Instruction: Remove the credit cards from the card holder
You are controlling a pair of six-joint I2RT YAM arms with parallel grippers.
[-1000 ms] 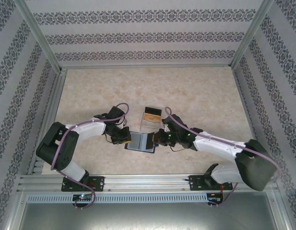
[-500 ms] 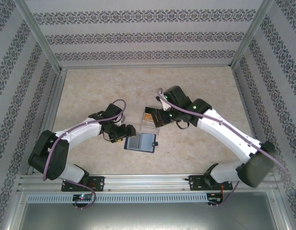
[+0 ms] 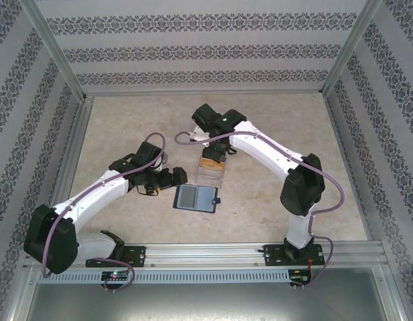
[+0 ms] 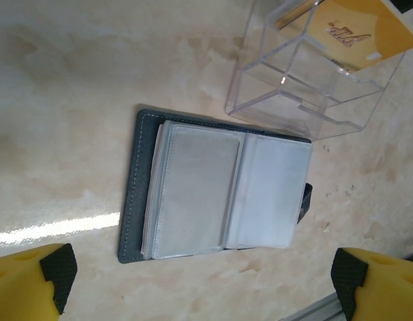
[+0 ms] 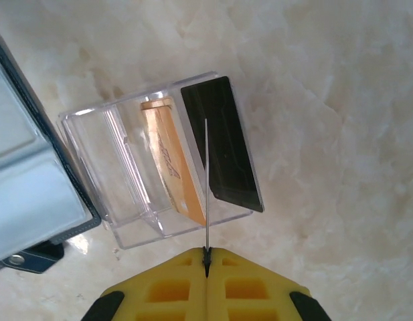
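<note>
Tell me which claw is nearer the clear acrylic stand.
Right. The right claw hangs over the stand, pinching a card; the left claw sits left of it, beside the card holder.

Top: high, downward; wrists: close, downward, sharing card holder (image 4: 193, 194).

- Card holder (image 4: 131, 200): matt, textured navy cover; cloudy, smooth plastic sleeves (image 4: 196, 190).
- Acrylic stand (image 5: 106, 154) just ahead of right gripper (image 5: 206, 257): clear, glossy.
- Table (image 5: 326, 100): polished, marble-look.

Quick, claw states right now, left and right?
Left claw: open, holding nothing.
Right claw: closed on a credit card seen edge-on.
</note>
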